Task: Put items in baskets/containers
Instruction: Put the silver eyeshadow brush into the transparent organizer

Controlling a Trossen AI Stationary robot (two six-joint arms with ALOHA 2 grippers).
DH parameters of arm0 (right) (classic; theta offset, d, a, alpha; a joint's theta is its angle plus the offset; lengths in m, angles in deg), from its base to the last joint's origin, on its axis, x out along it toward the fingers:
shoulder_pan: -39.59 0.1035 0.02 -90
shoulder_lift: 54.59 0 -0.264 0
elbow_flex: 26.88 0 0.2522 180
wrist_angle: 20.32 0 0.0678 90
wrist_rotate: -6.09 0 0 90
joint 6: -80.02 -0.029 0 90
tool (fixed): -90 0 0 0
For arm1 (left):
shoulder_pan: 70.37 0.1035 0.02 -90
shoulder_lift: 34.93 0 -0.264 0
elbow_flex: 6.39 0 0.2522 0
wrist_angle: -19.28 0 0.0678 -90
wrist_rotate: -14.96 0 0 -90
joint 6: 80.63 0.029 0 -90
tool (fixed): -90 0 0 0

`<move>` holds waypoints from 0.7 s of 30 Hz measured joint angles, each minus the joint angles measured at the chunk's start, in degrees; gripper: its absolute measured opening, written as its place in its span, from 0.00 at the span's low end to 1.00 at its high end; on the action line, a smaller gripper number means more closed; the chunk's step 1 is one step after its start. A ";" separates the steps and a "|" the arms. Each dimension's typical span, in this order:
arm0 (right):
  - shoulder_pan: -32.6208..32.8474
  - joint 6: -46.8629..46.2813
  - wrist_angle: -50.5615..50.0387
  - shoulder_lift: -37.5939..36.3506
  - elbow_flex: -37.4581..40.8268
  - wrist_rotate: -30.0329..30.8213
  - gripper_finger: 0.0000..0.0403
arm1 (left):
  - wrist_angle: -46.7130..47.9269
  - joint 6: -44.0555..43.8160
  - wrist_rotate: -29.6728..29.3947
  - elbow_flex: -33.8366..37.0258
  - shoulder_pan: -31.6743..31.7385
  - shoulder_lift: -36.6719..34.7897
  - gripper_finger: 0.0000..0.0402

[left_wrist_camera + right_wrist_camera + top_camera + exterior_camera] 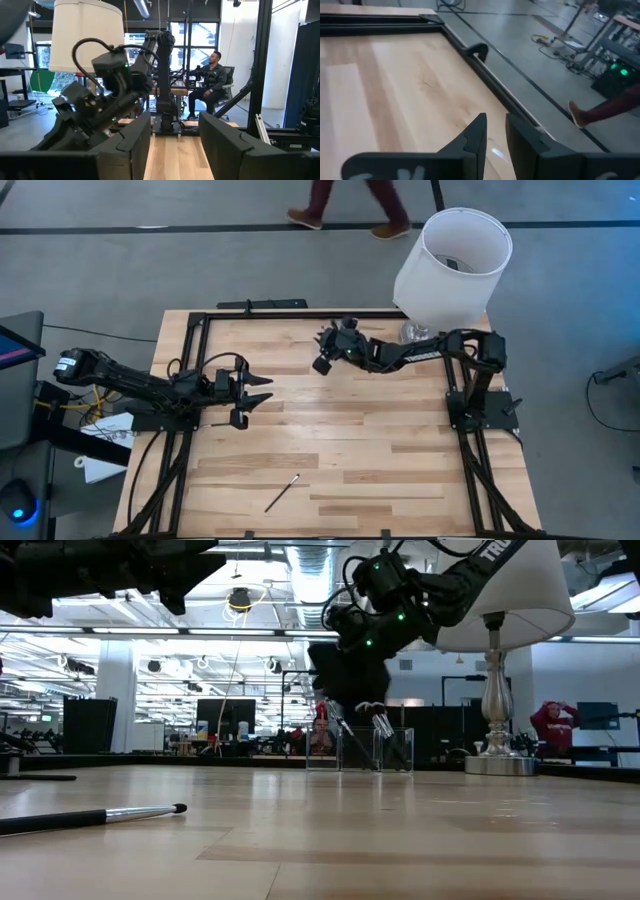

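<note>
Nearest the low camera, flat on the wooden table (400, 840): one makeup brush (95, 817), dark handle, silver ferrule, dark bristle tip toward the middle of the picture; well behind it, at the far side, a clear organizer (395, 750) with slim leaning brushes (383, 725) apparently standing inside, silver ferrules showing; directly above that box, the right gripper (365, 705), pointing nearer level than down, no grip on anything discernible from here; just beside the box, a lamp base (497, 762) under a white lampshade (520, 600); far off in the room, a person in red (553, 725).

From above: the lone makeup brush slanted near the table's front edge, well apart from both arms; left gripper (262, 398) over the table's left part, fingers partly open, empty; right gripper reaching in from the right toward the far middle, near the lampshade; organizer not discernible under that arm; legs of a walking person (345, 205) on the floor beyond the table.

Through the left wrist camera: own two dark fingers a moderate gap apart, only bare wood between; ahead, the right arm (110, 85) bent over, lampshade behind it, a seated person (212, 82) farther back.

Through the right wrist camera: own fingers a narrow gap apart, nothing seen between; below, pale wood and a black frame rail (485, 75) at the table's edge; beyond, grey floor, a shoe (576, 115) and a maroon trouser leg.
</note>
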 joint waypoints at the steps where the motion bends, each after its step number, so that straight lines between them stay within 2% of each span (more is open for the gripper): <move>1: 0.03 0.03 0.20 0.00 0.00 -0.02 0.16 | 0.00 0.00 0.00 0.00 0.00 0.00 0.41; 5: -2.99 -5.19 1.28 0.42 0.00 -0.62 0.16 | 0.00 0.00 0.00 0.00 0.00 0.00 0.41; 9: -5.99 -10.25 3.27 2.27 -0.02 -5.20 0.16 | 0.00 0.00 0.00 0.00 0.00 0.00 0.41; 11: -6.31 -10.44 2.87 2.82 0.00 -6.57 0.16 | 0.00 0.00 0.00 0.00 0.00 0.00 0.41; 21: -6.09 -9.44 2.32 3.25 0.00 -5.83 0.16 | 0.00 0.17 0.00 0.02 0.00 0.00 0.41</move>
